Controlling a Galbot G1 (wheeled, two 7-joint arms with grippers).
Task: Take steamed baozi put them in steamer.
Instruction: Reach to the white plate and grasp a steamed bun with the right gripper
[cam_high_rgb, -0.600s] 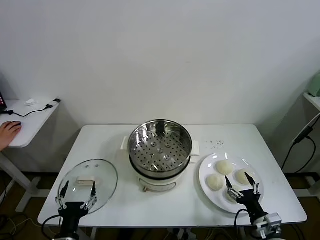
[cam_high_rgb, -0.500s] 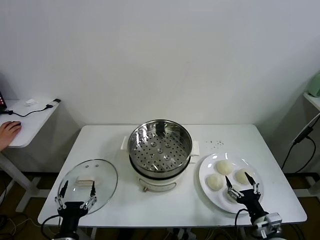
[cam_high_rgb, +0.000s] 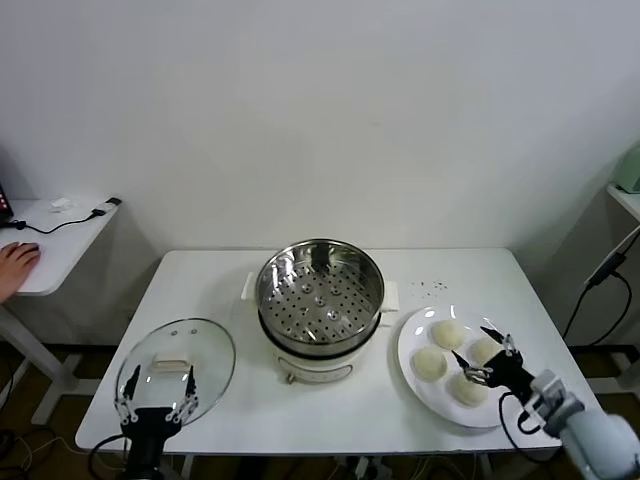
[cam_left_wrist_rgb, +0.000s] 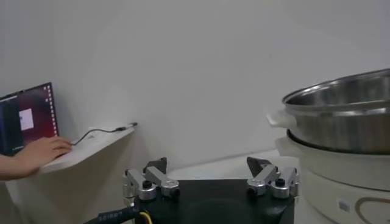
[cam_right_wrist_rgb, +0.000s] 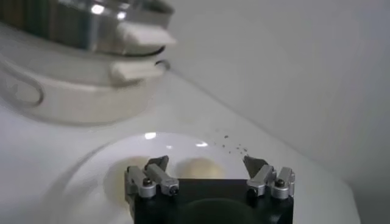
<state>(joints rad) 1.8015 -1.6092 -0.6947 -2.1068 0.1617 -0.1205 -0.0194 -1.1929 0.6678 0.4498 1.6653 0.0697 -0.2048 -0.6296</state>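
1. Seen from the head: 4 buns (cam_high_rgb: 448, 334) on a white plate (cam_high_rgb: 412, 340) at the right of the worktop (cam_high_rgb: 480, 275), just beside the steamer (cam_high_rgb: 320, 290).
2. Shown only there: a glass lid (cam_high_rgb: 180, 365) lying flat at the worktop's left front, with the left claw (cam_high_rgb: 155, 392) raised at the front edge beside it, fingers spread wide.
3. Right claw (cam_high_rgb: 484, 352) over the plate's right part, spread wide above the buns, gripping nothing.
4. From the right wrist: only 1 bun (cam_right_wrist_rgb: 198, 167) clear, between the open fingers (cam_right_wrist_rgb: 155, 164), the steamer's cream base (cam_right_wrist_rgb: 79, 97) beyond.
5. From the left wrist: a side desk with a hand (cam_left_wrist_rgb: 42, 149) and screen (cam_left_wrist_rgb: 24, 119).
6. Buns smooth, domed, cream-white; steamer shiny steel, perforated floor bare.
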